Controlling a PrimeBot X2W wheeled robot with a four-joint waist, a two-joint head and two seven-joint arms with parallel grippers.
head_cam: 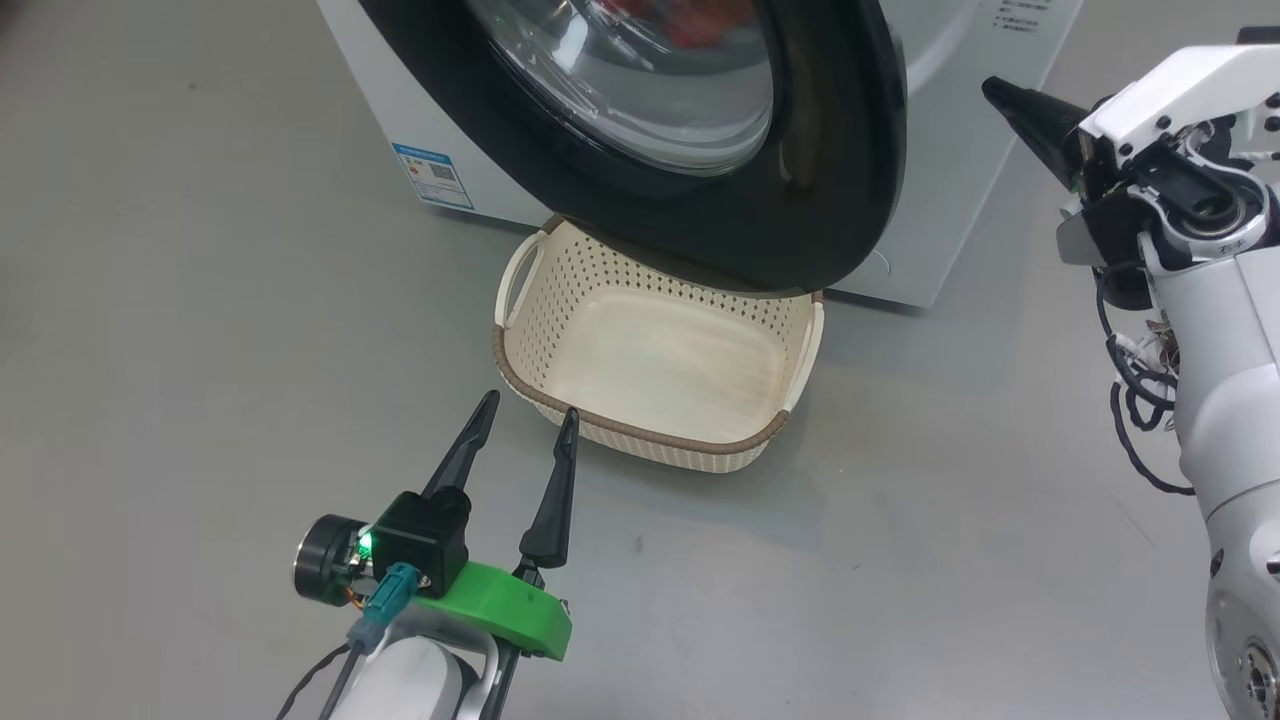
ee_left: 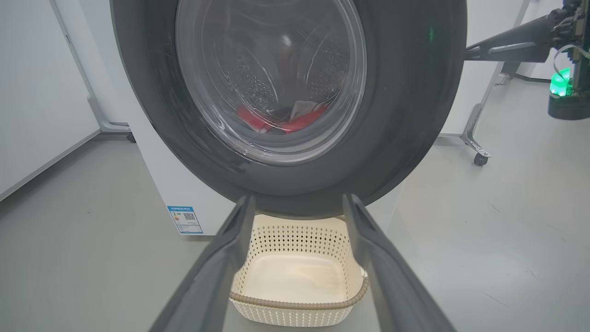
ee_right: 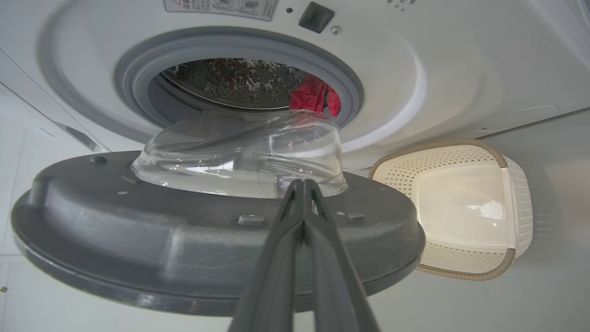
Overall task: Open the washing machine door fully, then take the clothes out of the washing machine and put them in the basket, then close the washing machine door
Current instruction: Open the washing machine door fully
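Right gripper (ee_right: pixel 303 182) pinched together, empty, near the washing machine door (ee_right: pixel 184 249); left gripper (head_cam: pixel 531 404) spread wide, empty; behind the door, right wrist view shows grey gasket (ee_right: pixel 131 83).

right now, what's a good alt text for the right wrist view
The door, partly open, shows its grey inner side and glass bowl, with the shut right gripper pointing at the bowl's base. Behind it, red clothes lie in the drum; an empty basket sits on the floor at right.
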